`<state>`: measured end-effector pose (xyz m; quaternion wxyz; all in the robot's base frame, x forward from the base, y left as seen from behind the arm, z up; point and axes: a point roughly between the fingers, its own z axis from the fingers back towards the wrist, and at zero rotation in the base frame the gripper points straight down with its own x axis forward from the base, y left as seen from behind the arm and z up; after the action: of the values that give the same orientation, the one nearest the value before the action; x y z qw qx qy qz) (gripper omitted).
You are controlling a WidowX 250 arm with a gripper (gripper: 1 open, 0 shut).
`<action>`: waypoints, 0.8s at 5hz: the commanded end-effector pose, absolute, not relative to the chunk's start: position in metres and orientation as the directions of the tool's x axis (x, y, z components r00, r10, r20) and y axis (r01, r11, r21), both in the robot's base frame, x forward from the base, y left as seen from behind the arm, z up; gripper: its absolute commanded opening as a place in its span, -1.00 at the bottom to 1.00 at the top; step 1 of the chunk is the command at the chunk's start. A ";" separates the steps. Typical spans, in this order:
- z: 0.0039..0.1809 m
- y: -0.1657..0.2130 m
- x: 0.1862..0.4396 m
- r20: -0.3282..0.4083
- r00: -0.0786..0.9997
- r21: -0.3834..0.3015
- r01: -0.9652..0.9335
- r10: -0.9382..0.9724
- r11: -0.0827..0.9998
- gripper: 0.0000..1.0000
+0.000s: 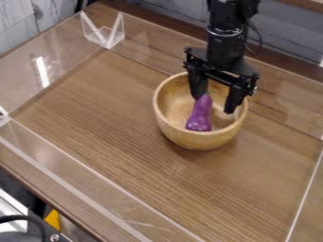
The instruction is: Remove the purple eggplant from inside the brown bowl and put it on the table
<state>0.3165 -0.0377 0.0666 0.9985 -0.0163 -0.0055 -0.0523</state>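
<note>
Single overhead-oblique view. The small, glossy purple toy eggplant point(199, 114) lies inside the round light-brown wooden bowl point(175, 101), on the bowl's floor. Its long axis runs near-vertical in view, from the near part of the bowl toward the far rim, with a slight lean to the right at the far end. The narrower end points away from the camera, toward the black robot arm; the broader end lies nearer the camera. The bowl sits upright on the brown wood-grain surface point(120, 142). The black metal pincer point(212, 102) of the arm point(224, 45) reaches down over the far side of the bowl. Its fingers stand wide open, one to each side, the left-of-view finger close to the eggplant's far end; contact there cannot be determined. A clear angular acrylic piece point(104, 31) stands near the surface's far-left edge.
</note>
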 end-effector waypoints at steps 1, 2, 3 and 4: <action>0.078 -0.038 0.320 0.052 0.993 -0.034 0.109 -0.107 0.993 1.00; 0.077 -0.037 0.319 0.051 0.994 -0.030 0.101 -0.100 0.994 1.00; 0.076 -0.036 0.318 0.050 0.994 -0.026 0.094 -0.093 0.995 1.00; 0.076 -0.034 0.317 0.049 0.995 -0.021 0.087 -0.086 0.996 1.00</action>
<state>0.3130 -0.0356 0.0626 0.9990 -0.0120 -0.0009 -0.0437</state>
